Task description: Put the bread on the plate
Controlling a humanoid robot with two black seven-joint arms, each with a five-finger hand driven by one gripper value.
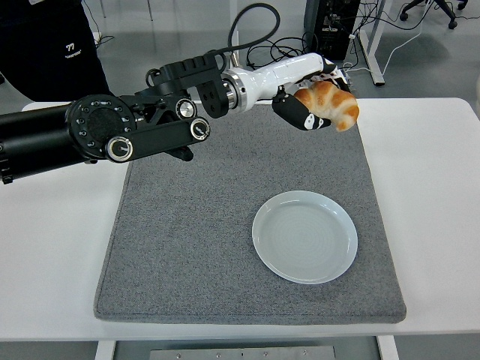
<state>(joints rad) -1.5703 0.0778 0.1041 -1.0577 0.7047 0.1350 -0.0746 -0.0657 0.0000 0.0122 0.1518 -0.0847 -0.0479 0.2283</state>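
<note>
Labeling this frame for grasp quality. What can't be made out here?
Head view only:
- Contact side of the bread: the left hand wraps it, so its fingers cover the grip points.
- Height of the bread over the grey mat: a single top-down view gives no depth.
- Right arm: out of frame.
- Plate is fully visible and bare.

One bread (330, 105), one plate (304, 236), one grey mat (195, 225) and one white table (52, 247) are in view. One robot hand (311, 101) shows, on one black arm (112, 135).
</note>
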